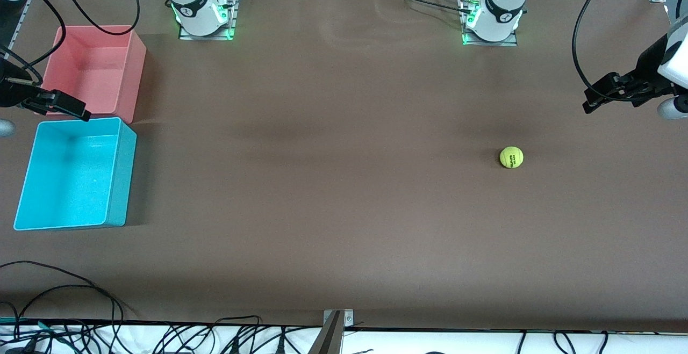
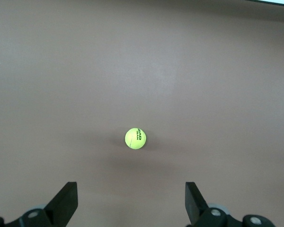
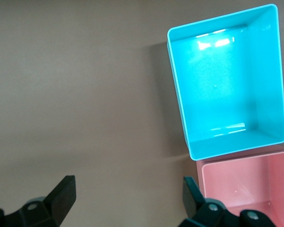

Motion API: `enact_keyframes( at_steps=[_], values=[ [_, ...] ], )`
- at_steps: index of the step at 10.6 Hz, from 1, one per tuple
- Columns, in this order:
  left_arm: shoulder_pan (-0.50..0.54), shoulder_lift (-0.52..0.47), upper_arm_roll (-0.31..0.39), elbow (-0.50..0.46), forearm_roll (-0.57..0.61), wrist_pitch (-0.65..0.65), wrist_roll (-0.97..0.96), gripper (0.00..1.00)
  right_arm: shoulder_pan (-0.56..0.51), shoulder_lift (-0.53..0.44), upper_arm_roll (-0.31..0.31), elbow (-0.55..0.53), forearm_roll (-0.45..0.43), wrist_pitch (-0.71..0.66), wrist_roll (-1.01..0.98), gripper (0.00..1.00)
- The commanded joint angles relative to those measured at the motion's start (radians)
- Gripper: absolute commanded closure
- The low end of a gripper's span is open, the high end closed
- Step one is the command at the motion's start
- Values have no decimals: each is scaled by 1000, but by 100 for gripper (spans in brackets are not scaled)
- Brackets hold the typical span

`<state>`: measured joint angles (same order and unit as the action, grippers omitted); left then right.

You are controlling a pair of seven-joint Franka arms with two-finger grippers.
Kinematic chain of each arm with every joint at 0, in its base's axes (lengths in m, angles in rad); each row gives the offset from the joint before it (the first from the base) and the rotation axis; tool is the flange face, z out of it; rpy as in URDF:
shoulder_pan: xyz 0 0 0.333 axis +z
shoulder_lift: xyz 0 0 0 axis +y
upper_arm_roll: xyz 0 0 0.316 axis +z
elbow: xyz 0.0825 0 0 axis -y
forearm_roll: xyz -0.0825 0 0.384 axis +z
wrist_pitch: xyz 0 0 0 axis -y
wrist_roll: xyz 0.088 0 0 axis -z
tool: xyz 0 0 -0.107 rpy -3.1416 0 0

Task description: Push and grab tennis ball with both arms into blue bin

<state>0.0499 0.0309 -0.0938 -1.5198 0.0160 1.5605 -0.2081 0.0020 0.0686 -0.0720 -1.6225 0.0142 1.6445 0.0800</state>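
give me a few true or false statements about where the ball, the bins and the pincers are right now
1. The small fuzzy yellow-green tennis ball lies inside the bright cyan-blue rectangular plastic bin. False: it sits on the bare brown table, toward the left arm's end.
2. The left pincer is open and holds nothing. True.
3. The pink rectangular plastic bin stands beside the blue bin, farther from the front camera. True.
4. The right pincer grips the ball. False: it is open and holds nothing, over the two bins' adjoining edges.
5. Both bins hold nothing. True.
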Motion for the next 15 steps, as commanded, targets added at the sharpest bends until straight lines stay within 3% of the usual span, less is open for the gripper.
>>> enact_keyframes(
  at_steps=[1,15],
  values=[
    [-4,6,-3,16,13,-2,-2,0,-3,-6,1,10,-14,-12,-13,0],
    [-1,6,-3,16,13,-2,0,0,-3,-15,-11,10,-16,-15,-17,0]
  ],
)
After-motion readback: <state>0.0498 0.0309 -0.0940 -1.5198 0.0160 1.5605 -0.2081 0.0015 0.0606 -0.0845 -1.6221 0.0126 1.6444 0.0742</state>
